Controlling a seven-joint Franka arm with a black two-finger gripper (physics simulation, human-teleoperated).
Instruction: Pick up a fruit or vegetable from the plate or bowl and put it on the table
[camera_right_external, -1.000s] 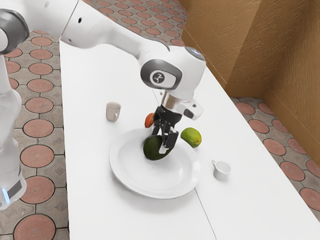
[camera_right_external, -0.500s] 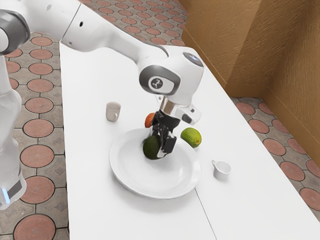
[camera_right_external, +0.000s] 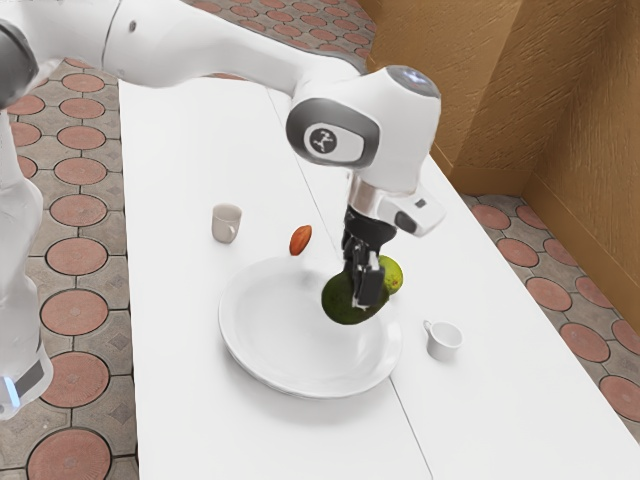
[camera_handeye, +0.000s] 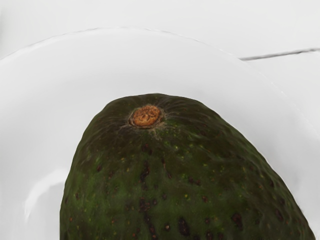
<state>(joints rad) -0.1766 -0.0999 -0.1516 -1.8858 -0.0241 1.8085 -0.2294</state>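
A tiled floor (camera_right_external: 80, 257) with round reddish patterns is spreading around the scene, and a textured ochre wall (camera_right_external: 480, 85) is rising beyond, toward the exterior view's upper right. A long white table (camera_right_external: 180, 350) is running through the middle, with a thin dark seam crossing its top. A white robot arm (camera_right_external: 200, 45) is reaching in from the exterior view's upper left and bending down over the table. Below it, a wide, shallow white bowl (camera_right_external: 290, 345) is sitting on the table. The black gripper (camera_right_external: 361, 298) is pointing down over the side of the bowl toward the exterior view's right, and it is clasping a dark green avocado (camera_right_external: 342, 304) between its fingers. The avocado is hanging over the bowl near the rim; in the wrist view, its brown stem scar is showing against the white bowl. A lighter green, rounded fruit (camera_right_external: 394, 273) is peeking out from behind the gripper and avocado. A beige mug (camera_right_external: 226, 224) is standing upright near the bowl, and a small white cup (camera_right_external: 445, 342) is standing beyond its opposite side. Smallest of all, an orange-red, elongated piece of produce (camera_right_external: 300, 240) is lying on the table just beyond the bowl's rim.
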